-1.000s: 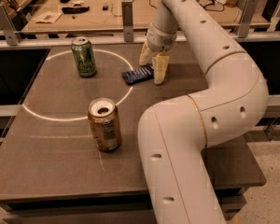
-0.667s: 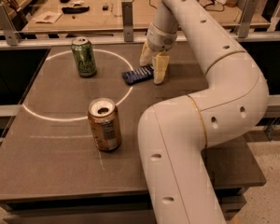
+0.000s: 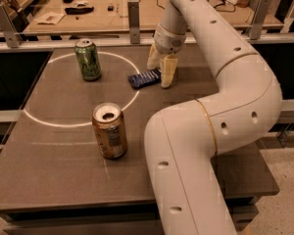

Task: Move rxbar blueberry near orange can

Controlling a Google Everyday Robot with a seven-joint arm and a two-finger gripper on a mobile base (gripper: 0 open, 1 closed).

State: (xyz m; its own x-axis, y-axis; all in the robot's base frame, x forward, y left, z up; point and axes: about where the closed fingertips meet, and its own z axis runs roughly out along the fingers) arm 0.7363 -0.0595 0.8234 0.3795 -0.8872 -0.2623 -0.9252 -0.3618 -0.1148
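Item 1: flat dark navy-blue snack bar wrapper, the rxbar blueberry (image 3: pixel 143 78), lying on the grey-brown bench (image 3: pixel 59 180), on the far right arc of a white painted circle (image 3: pixel 44 121).
Item 2: copper-orange metal drink can, the orange can (image 3: pixel 109 130), upright, nearer the camera, well apart from the bar.
Item 3: green drink can (image 3: pixel 88 59), upright, left of the bar.
Item 4: cream robot hand (image 3: pixel 160 75), lowered at the bar's right end; whether grasping or released cannot be told.

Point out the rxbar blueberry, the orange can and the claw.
rxbar blueberry (image 3: pixel 143 79): camera view, wrapper's middle.
orange can (image 3: pixel 109 133): camera view, label side.
claw (image 3: pixel 159 75): camera view, lower end, at the rxbar's end.
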